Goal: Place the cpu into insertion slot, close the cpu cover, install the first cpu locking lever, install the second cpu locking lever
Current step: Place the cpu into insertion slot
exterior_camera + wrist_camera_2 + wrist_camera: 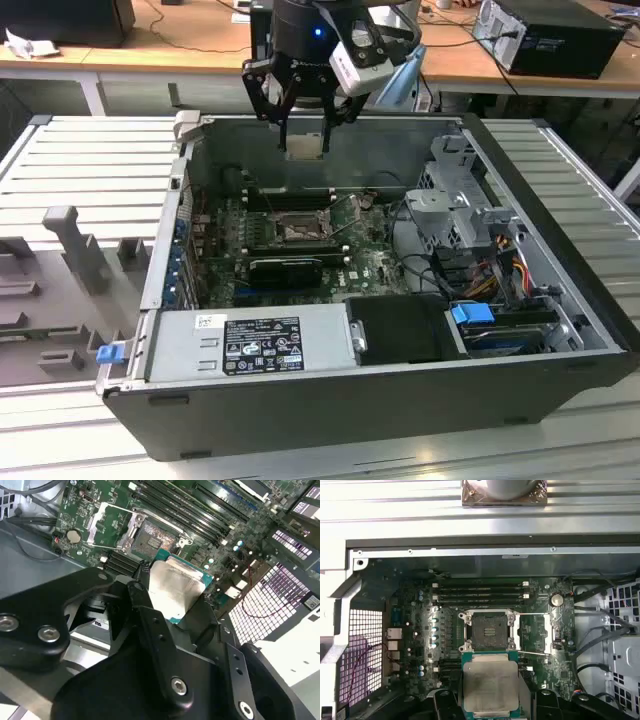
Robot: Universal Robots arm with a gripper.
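In the exterior view, an open computer case [330, 400] lies on its side on a ribbed metal tabletop [90, 160]. The pincer [305, 140] hangs over the far part of the case with its fingers pointing down. They are set wide apart, gripping the edges of the cpu [305, 149], which is held flat above the board. The insertion slot [297, 228] sits lower, in the middle of the green circuit board [375, 265], and is uncovered. A long black card [285, 268] lies just on the near side of the slot. A grey power box [250, 345] with a label fills the near wall. Grey moulded holders [75, 245] stand on the tabletop at the exterior view's left.

In the second wrist view, the chip's pale, dull metal top [175, 587] shows between two black fingers [145, 587] that press on its opposite sides, and a green rim runs along its edge. Beyond it the slot [155, 540] is bare. The cpu cover [130, 530] is swung open, lying back beside the slot, with thin wire levers next to it.

In the first wrist view, the chip [490, 685] is square-on to the camera and apart from the slot [487, 629], whose dark frame and pale centre are open. Black memory slots [480, 592] run on the slot's far side. A round silver coin battery [556, 600] sits on the board near them.
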